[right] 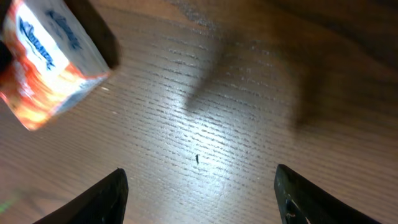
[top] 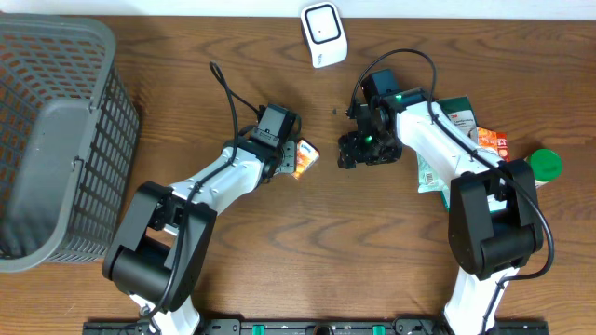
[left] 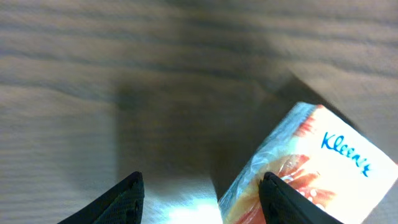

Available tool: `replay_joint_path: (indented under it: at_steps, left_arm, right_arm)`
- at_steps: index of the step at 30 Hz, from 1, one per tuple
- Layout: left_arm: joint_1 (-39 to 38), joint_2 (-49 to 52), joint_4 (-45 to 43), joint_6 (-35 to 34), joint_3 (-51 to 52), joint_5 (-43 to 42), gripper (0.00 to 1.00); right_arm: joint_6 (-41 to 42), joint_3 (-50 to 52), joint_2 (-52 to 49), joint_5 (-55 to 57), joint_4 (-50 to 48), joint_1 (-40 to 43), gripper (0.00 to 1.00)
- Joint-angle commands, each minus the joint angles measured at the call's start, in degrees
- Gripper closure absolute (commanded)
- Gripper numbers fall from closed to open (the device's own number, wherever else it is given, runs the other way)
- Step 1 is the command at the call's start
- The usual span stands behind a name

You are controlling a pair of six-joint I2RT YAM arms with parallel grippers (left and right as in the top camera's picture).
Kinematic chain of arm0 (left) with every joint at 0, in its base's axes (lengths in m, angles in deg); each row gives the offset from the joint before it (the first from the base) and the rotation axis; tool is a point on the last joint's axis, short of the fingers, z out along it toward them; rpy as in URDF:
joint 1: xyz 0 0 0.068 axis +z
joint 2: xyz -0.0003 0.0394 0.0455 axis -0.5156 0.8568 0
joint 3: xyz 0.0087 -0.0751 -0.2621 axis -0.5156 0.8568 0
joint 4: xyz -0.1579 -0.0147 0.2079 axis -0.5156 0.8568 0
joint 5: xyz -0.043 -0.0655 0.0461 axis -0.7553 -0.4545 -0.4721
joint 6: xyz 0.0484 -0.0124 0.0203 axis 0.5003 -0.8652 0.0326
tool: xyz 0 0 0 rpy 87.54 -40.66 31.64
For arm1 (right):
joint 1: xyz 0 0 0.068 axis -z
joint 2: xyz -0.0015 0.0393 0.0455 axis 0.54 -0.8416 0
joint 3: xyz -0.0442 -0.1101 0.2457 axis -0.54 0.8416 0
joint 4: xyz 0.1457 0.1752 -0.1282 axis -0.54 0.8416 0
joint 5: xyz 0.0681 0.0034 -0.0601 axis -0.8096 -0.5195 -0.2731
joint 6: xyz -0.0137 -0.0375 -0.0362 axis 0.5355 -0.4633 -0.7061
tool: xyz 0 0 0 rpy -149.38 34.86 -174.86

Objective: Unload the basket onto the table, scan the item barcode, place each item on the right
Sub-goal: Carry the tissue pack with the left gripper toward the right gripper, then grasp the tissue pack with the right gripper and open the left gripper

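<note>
An orange-and-white plastic-wrapped Kleenex tissue pack (right: pixel 46 59) fills the upper-left corner, against the brown wooden table (right: pixel 249 124). Lower down, the right gripper (right: pixel 199 199) has its two black fingertips (right: pixel 106 199) spread wide over lit wood.

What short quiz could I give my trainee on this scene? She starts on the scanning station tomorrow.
1. Which end effector is nearer the Kleenex pack?
2. True or false: the right end effector is gripping the pack.
3. The grey basket sits on: A) the left arm's side, B) the right arm's side, C) the table's middle.
Key: 1, the left end effector; 2, false, its jaws stand open and empty; 3, A.
</note>
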Motion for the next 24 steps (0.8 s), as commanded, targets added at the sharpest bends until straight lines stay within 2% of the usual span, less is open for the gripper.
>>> replay_joint_path:
  at_steps: [1,7,10,17,21,24]
  left_arm:
    - [-0.4,0.9,2.9,-0.5,0.7,-11.8,0.39]
    - [-0.4,0.9,4.6,-6.2,0.7,-19.0,0.39]
    - [-0.4,0.9,4.4,-6.3,0.7,-16.5,0.39]
    - [-0.4,0.9,5.1,-5.7,0.7,-7.4,0.39]
    - [-0.4,0.9,5.2,-4.5,0.7,-7.1,0.39]
    - [-0.4,0.9,5.2,-4.3,0.7,-7.1,0.39]
  right_arm:
    - [4.3,-0.6,0.9,-3.1,0.4,-0.6,0.29]
    - [7.5,-0.4,0.9,-12.7,0.7,-0.8,0.32]
    - [13.4,1.7,0.9,-12.6,-2.3,-1.7,0.40]
    - [24.0,10.0,0.9,-12.2,-13.9,-5.8,0.48]
    - [27.7,13.3,0.9,-8.5,-18.4,-8.4,0.55]
    - [27.8,13.5,0.9,-7.0,-20.0,-8.9,0.66]
